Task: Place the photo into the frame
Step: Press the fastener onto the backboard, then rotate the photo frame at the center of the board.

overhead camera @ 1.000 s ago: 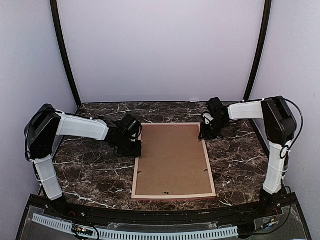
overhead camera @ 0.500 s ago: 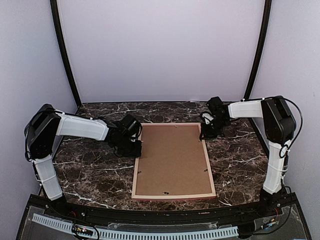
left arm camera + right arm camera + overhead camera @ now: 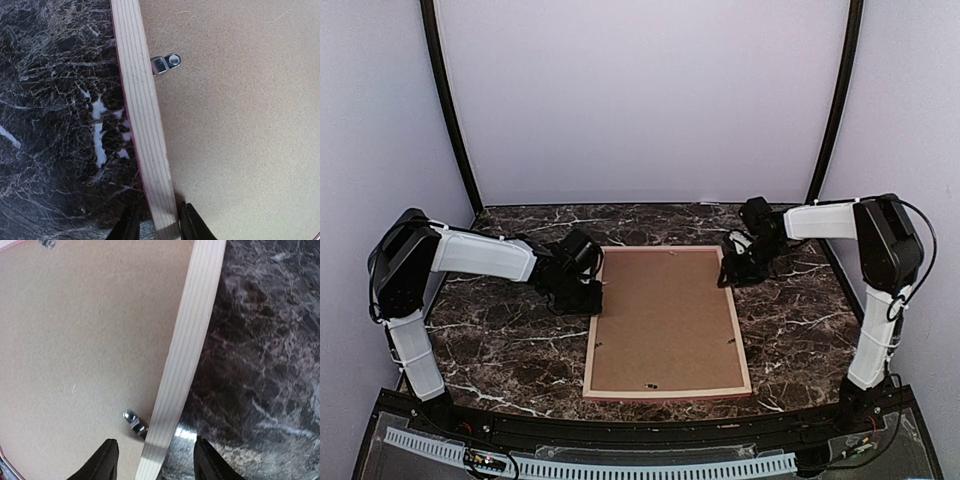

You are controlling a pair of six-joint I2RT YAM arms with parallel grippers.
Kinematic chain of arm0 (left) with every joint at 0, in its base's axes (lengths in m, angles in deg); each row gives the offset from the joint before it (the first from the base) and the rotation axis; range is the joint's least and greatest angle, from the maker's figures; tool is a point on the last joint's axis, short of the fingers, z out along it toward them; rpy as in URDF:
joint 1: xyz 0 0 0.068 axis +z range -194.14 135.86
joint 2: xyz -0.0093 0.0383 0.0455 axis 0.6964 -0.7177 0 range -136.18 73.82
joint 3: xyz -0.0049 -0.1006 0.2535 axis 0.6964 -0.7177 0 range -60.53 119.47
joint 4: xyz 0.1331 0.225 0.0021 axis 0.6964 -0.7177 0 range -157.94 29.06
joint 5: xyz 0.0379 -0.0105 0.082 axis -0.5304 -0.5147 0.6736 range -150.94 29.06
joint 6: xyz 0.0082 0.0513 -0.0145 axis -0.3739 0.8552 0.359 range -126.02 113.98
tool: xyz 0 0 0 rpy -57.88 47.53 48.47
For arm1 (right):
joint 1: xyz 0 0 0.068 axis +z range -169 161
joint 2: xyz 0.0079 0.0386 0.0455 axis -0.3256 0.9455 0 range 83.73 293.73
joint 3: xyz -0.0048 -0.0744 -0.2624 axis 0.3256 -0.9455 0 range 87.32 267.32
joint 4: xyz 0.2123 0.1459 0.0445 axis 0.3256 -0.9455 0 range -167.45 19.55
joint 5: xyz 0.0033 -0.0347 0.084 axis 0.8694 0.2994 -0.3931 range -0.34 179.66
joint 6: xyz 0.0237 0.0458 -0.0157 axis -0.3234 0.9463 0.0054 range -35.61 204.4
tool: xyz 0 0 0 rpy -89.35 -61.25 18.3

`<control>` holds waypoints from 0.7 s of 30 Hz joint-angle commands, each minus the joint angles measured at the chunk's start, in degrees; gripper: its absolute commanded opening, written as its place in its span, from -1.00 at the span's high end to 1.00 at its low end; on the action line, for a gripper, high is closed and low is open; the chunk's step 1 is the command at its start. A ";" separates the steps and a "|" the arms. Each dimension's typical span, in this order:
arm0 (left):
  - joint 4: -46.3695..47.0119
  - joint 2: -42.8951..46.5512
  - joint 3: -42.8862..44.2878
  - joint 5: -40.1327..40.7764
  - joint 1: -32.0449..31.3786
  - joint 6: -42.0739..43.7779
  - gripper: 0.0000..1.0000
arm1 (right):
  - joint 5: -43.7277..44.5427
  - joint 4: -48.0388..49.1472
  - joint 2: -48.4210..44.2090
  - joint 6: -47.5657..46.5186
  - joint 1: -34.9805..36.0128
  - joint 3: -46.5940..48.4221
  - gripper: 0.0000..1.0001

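The frame [image 3: 741, 335] lies face down on the marble table, its pale wood back up and a thin pink edge showing. A brown backing board [image 3: 665, 320] fills it. The photo is hidden. My left gripper [image 3: 592, 300] is at the frame's left rail near the far corner. In the left wrist view the left gripper [image 3: 156, 226] is part open astride that rail [image 3: 142, 115], with a gap on the outer side. My right gripper [image 3: 732, 270] hovers at the right rail's far end. In the right wrist view the right gripper [image 3: 155, 462] stands open astride the rail [image 3: 192, 340], with gaps on both sides.
Small metal turn clips [image 3: 167, 62] [image 3: 134, 421] sit on the board beside each rail. Dark marble table [image 3: 500, 345] surrounds the frame, with pale walls behind and black posts [image 3: 448, 110] at the back corners.
The right gripper's jaws have spread apart off the right rail and its wrist has shifted slightly right. The left gripper and the frame have stayed put.
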 commanded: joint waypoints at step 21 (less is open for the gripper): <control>-1.58 6.28 2.12 -0.88 0.50 2.52 -0.43 | 0.97 2.38 -7.82 0.02 2.50 -13.47 0.68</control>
